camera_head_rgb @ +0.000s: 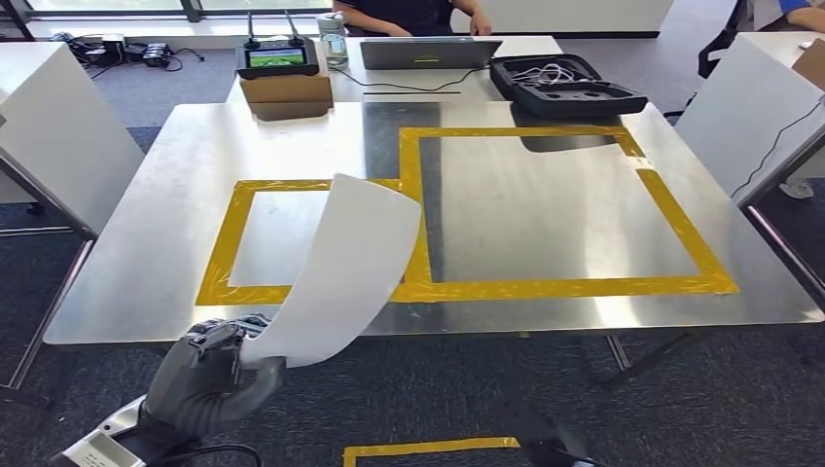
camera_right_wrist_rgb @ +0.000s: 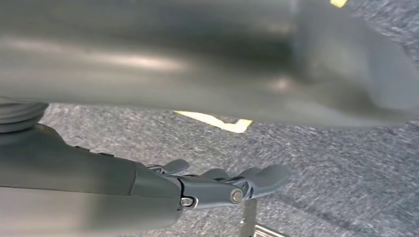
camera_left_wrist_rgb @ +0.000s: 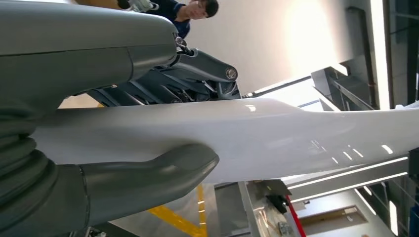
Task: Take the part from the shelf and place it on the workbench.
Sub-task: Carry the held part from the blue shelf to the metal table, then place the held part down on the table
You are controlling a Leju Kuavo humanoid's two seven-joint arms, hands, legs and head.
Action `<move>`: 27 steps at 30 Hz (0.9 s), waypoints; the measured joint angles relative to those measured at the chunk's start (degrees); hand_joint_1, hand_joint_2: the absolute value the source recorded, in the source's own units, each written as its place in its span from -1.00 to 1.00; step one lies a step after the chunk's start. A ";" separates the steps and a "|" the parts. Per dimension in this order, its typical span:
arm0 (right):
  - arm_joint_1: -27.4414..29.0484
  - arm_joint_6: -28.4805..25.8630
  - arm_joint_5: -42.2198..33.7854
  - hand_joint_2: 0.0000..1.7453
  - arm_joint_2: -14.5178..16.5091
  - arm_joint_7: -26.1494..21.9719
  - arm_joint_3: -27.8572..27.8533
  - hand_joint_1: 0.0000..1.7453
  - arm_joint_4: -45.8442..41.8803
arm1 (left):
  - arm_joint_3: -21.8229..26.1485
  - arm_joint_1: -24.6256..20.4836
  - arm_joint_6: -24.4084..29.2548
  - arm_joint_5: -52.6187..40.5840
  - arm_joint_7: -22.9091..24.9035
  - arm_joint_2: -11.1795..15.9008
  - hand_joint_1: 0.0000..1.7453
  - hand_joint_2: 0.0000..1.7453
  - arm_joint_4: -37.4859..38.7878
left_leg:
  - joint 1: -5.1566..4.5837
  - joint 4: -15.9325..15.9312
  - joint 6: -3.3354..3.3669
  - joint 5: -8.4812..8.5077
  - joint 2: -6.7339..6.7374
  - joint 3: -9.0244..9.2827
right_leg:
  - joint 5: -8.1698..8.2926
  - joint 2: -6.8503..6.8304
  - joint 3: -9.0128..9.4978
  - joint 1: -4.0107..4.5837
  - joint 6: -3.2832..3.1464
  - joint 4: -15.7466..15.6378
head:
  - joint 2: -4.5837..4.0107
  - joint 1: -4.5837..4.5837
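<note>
A white, curved sheet-like part (camera_head_rgb: 340,272) rises from my left hand (camera_head_rgb: 209,379) and leans over the front edge of the steel workbench (camera_head_rgb: 146,263). Its upper end is above the small yellow-taped rectangle (camera_head_rgb: 219,277). In the left wrist view the thumb (camera_left_wrist_rgb: 148,177) presses one face of the part (camera_left_wrist_rgb: 276,138) and the dark fingers (camera_left_wrist_rgb: 197,74) lie on the other face. My right hand (camera_right_wrist_rgb: 212,187) hangs over the grey carpet, fingers stretched out and holding nothing.
A larger yellow-taped square (camera_head_rgb: 671,209) marks the workbench's right half. Behind it stand a cardboard box with a controller (camera_head_rgb: 282,83), a bottle (camera_head_rgb: 333,39), a laptop (camera_head_rgb: 428,53) and an open black case (camera_head_rgb: 564,86). A person (camera_head_rgb: 409,12) sits beyond. White tables (camera_head_rgb: 58,136) flank both sides.
</note>
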 joint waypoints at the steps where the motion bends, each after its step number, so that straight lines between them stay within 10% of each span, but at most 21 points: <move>1: 0.19 -0.14 0.14 -1.00 -0.26 0.48 0.13 -1.00 0.00 | 0.05 0.54 0.70 0.03 0.30 -0.07 1.00 1.00 -0.26 | 0.01 -0.01 -0.01 0.00 0.00 0.01 | -0.01 -0.01 0.01 0.01 0.00 0.00 | -0.01 0.00; 11: 2.11 -0.91 -0.20 -1.00 -2.22 1.44 0.34 -1.00 0.00 | 4.06 1.33 9.57 -9.68 5.57 -0.12 1.00 1.00 0.43 | 0.14 -0.06 -0.10 0.02 -0.01 0.03 | -0.08 -0.03 0.01 0.14 -0.09 0.03 | 0.00 0.00; 27: 0.29 0.69 -0.32 -1.00 1.30 1.27 0.38 -1.00 0.00 | 11.29 -9.41 15.75 -33.82 16.16 4.98 1.00 1.00 11.63 | 0.19 -0.07 -0.27 0.14 -0.02 0.05 | -0.06 -0.03 0.02 0.18 -0.14 0.21 | 0.00 0.00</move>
